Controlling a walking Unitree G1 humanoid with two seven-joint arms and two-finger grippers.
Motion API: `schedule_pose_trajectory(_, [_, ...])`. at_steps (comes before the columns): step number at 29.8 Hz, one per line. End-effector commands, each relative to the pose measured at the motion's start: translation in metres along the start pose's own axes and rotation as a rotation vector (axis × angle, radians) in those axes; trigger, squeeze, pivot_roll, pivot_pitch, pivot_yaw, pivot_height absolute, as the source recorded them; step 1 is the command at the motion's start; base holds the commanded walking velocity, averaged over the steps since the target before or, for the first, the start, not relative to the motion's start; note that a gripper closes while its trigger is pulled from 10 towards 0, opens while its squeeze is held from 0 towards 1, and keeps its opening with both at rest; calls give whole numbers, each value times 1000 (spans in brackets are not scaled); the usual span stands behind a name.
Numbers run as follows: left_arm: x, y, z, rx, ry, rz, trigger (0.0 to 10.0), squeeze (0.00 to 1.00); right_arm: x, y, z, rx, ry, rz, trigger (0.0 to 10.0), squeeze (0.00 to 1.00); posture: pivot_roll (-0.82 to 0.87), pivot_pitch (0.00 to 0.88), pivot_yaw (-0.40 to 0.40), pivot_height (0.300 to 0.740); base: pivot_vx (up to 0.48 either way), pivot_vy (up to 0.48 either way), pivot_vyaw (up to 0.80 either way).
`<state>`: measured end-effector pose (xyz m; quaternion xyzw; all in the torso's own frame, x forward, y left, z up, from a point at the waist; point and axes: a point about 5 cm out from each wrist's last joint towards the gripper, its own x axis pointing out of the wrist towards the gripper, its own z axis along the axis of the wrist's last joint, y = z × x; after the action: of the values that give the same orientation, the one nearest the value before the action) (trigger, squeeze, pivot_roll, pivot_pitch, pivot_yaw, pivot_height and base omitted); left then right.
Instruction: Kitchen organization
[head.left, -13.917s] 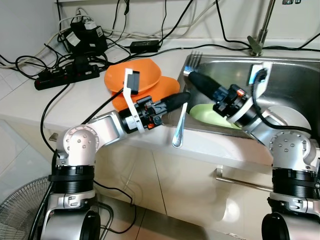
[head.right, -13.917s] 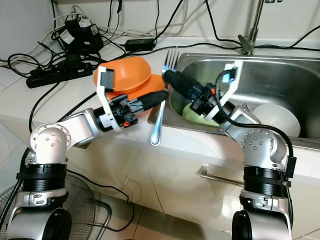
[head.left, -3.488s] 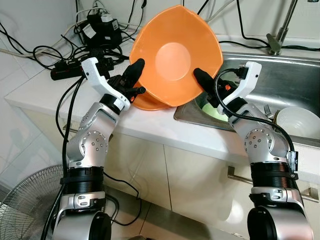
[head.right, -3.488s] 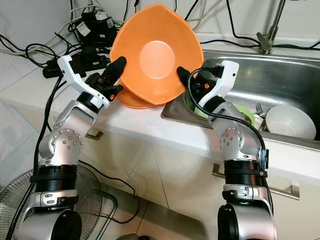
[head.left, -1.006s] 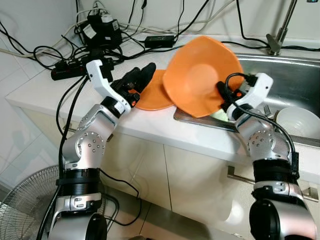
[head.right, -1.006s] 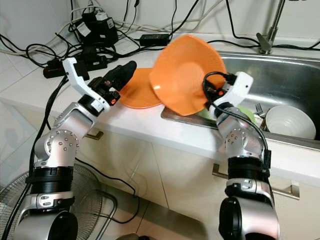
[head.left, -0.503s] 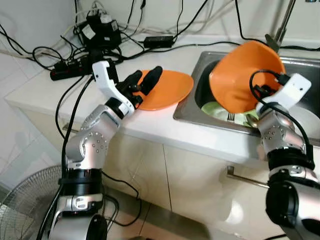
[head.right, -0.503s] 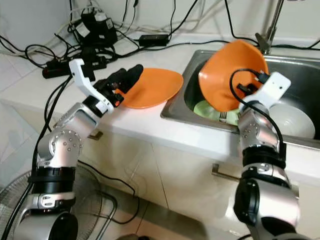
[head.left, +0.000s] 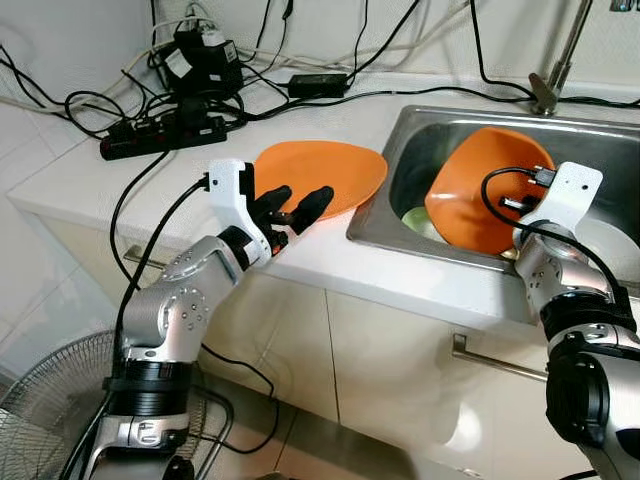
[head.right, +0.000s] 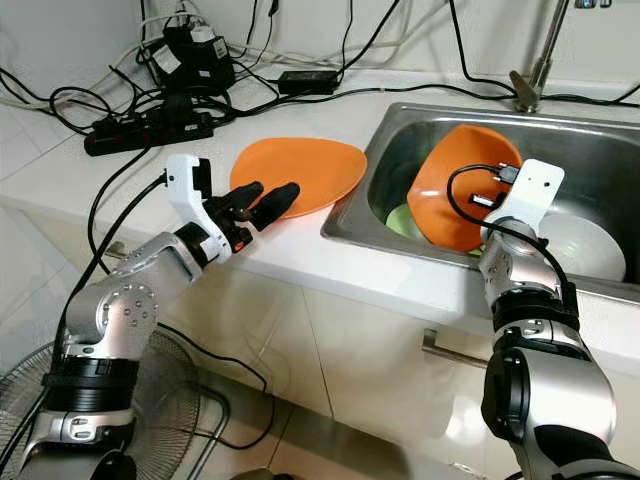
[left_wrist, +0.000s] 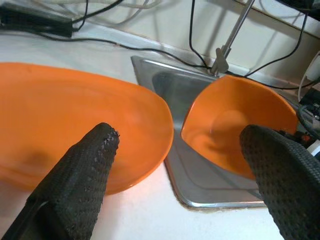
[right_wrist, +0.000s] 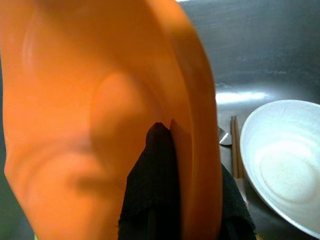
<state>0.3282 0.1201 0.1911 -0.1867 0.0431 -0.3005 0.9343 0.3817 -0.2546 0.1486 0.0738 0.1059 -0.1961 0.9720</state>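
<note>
The right gripper pinches the rim of the orange bowl, tilted inside the sink; next likely calls for release; the left gripper, spread, hovers just before the orange plate.

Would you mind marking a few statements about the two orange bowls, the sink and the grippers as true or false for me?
1. The right gripper is pinching the rim of an orange bowl that stands tilted inside the sink. True.
2. The left gripper is shut on the second orange bowl. False: its fingers are spread open just in front of that bowl, which rests on the counter.
3. A white bowl lies in the sink beside the held bowl. True.
4. The power strip sits inside the sink. False: it lies on the counter, at the back on the robot's left.
5. A green dish lies in the sink under the tilted bowl. True.
</note>
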Motion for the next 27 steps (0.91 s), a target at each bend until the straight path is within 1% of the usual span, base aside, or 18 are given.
schedule_pose_trajectory(1, [-3, 2, 4, 18, -1, 12, 10000, 1000, -3, 7, -22, 0, 85, 15, 0, 0, -17, 19, 121, 740, 0, 0, 0])
schedule_pose_trajectory(4, [-3, 2, 2, 21, 11, 15, 10000, 1000, -3, 8, -25, 0, 101, 26, 0, 0, -21, 17, 124, 740, 0, 0, 0])
schedule_pose_trajectory(5, [-1, 0, 2, 25, 18, 8, 10000, 1000, -3, 9, -26, -3, 111, 37, 549, 0, -26, 14, 127, 740, 0, 0, 0])
schedule_pose_trajectory(6, [-1, 0, 2, 25, 18, 8, 10000, 1000, -3, 9, -26, -3, 111, 37, 549, 0, -26, 14, 127, 740, 0, 0, 0])
schedule_pose_trajectory(7, [0, -1, 2, 28, 22, 1, 10000, 957, -3, 9, -27, -4, 116, 42, 1490, 0, -29, 10, 128, 740, 0, 0, 0])
schedule_pose_trajectory(8, [1, -3, 1, 41, 35, -11, 10000, 0, -3, 10, -28, -11, 128, 57, 6314, 0, -34, 5, 130, 740, 0, 0, 0])
schedule_pose_trajectory(9, [1, -3, 1, 41, 35, -11, 10000, 0, -3, 10, -28, -11, 128, 57, 6314, 0, -34, 5, 130, 740, 0, 0, 0])
schedule_pose_trajectory(10, [2, -3, 0, 45, 43, -16, 10000, 0, -3, 11, -30, -28, 145, 78, 10000, 0, -38, 0, 130, 740, 0, 0, 0])
schedule_pose_trajectory(13, [3, -3, 0, 50, 49, -18, 10000, 0, -4, 13, -31, -36, 161, 98, 10000, 0, -41, 0, 130, 740, 0, 0, 0])
schedule_pose_trajectory(14, [4, -3, 1, 55, 52, -20, 10000, 0, -4, 13, -33, -43, 171, 103, 10000, 149, -43, 0, 129, 740, 0, 0, 0])
schedule_pose_trajectory(15, [4, -3, 1, 55, 52, -20, 10000, 0, -4, 13, -33, -43, 171, 103, 10000, 149, -43, 0, 129, 740, 0, 0, 0])
schedule_pose_trajectory(16, [5, -3, 1, 61, 55, -23, 10000, 0, -4, 13, -34, -49, 182, 108, 10000, 961, -46, 0, 129, 740, 0, 0, 0])
schedule_pose_trajectory(17, [6, -3, 1, 65, 57, -22, 10000, 0, -4, 13, -34, -48, 185, 110, 10000, 1000, -49, 0, 129, 740, 0, 0, 0])
schedule_pose_trajectory(27, [9, -2, 3, 73, 56, -26, 10000, 0, -3, 11, -33, -37, 194, 115, 10000, 1000, -52, 0, 125, 740, 0, 0, 0])
